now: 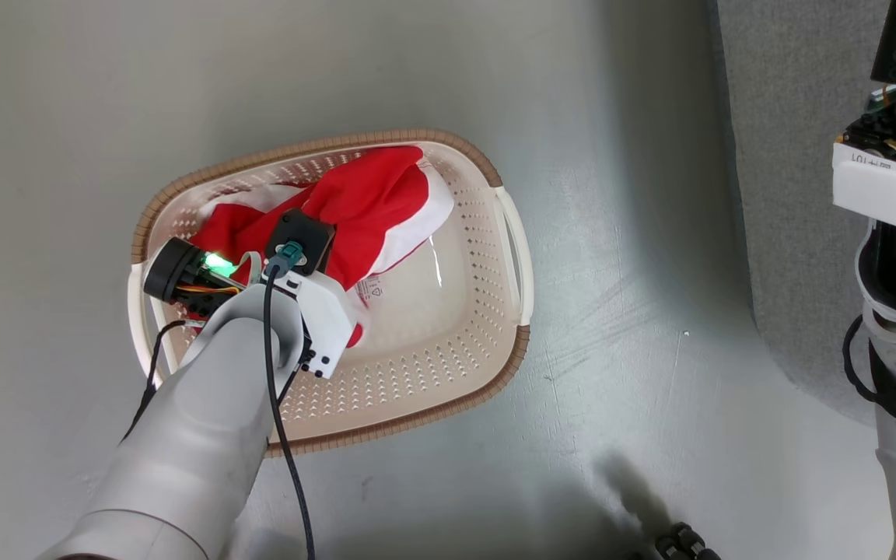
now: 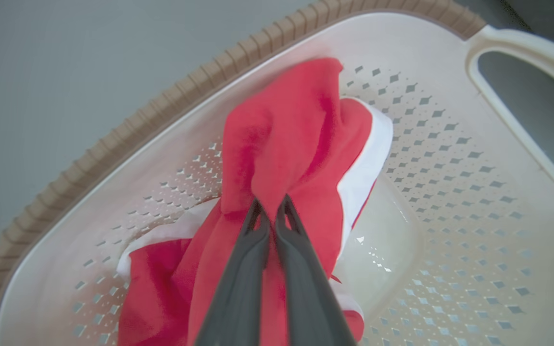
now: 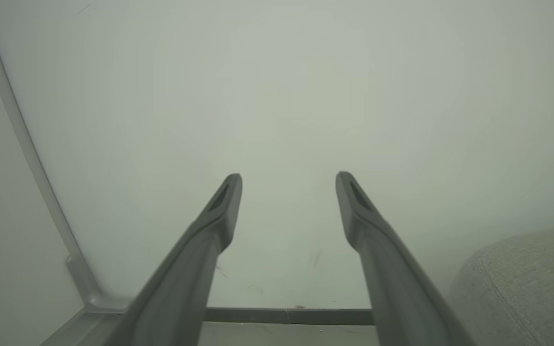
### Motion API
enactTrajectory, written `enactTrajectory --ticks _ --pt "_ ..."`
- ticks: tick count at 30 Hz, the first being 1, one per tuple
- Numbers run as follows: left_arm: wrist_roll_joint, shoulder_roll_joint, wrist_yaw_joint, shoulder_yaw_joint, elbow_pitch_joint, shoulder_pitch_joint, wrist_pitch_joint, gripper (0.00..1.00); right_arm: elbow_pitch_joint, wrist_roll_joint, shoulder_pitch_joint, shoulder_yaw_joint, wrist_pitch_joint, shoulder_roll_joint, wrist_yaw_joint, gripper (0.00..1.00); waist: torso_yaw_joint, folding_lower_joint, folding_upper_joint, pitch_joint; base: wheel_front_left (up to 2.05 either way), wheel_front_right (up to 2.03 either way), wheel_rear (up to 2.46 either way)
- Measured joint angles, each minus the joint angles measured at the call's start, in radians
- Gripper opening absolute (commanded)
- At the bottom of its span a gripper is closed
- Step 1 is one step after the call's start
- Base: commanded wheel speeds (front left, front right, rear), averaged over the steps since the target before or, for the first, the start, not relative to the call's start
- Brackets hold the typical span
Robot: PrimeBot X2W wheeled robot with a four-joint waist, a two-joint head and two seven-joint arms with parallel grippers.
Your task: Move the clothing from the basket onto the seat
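The cream basket [image 1: 460,334] with a brown rim stands on the grey floor. Red clothing [image 1: 374,206] with white trim lies bunched in its left half. My left arm reaches down into the basket from the lower left, and its wrist covers the fingers in the head view. In the left wrist view my left gripper [image 2: 270,205] is shut on a raised fold of the red clothing [image 2: 296,144], above the perforated basket [image 2: 450,158] wall. My right gripper [image 3: 289,180] is open and holds nothing, pointing at a pale wall. The grey seat [image 1: 798,155] runs along the right, with its rounded edge [image 3: 532,288] beside the right gripper.
My right arm [image 1: 895,257] stands upright at the far right, next to the seat. A dark part of the robot's base [image 1: 681,544] shows at the bottom edge. A dark baseboard [image 3: 286,315] and a wall corner [image 3: 22,139] lie ahead of the right gripper.
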Motion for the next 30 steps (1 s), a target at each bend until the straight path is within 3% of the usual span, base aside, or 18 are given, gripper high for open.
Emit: enactTrajectory --ticks 30 --pt "-0.065 -0.010 -0.027 0.035 -0.156 0.133 -0.008 0.00 0.047 0.002 0.087 -0.009 0.000 -0.031 0.000 1.00 0.041 0.0000 0.0000 -0.184 0.00 0.00 0.00"
